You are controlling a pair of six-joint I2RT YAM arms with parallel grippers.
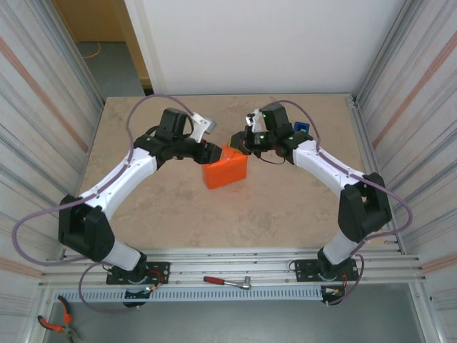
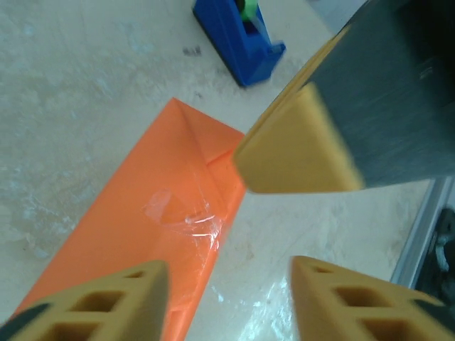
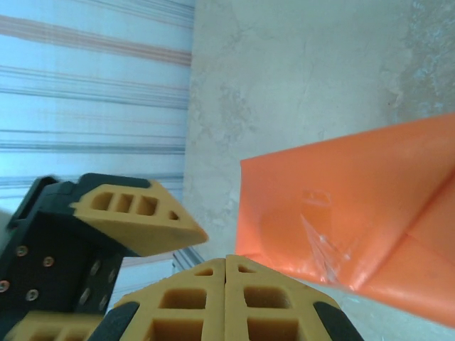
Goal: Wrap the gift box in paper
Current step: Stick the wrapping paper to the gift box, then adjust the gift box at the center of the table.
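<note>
far left, off the desk point(image 1: 150, 218), red-handled pliers point(image 1: 56, 325) lie on the low front ledge. the left arm reaches up from its base and bends in toward the middle. its left claw point(image 1: 212, 152) sits at the upper left corner of the paper point(image 1: 226, 170), fingers apart with nothing between them. in the left wrist view the two fingertips point(image 2: 138, 288) stand wide over the orange surface and the bare desk beside it.

the paper lies in the middle of the desk, folded up into a closed, box-shaped parcel with a creased triangular end flap. a strip of clear tape point(image 2: 190, 222) crosses the seam. on the rail in front of it lies a red-handled ratchet point(image 1: 227, 281).

the right claw point(image 1: 241, 145) hangs at the parcel's upper right corner, just beside the left one. the right wrist view shows its fingers point(image 3: 202, 298) pressed together, right at the parcel's edge. behind the right arm, near the far right of the desk, stands a blue tape dispenser point(image 1: 301, 127), apart from the parcel.
</note>
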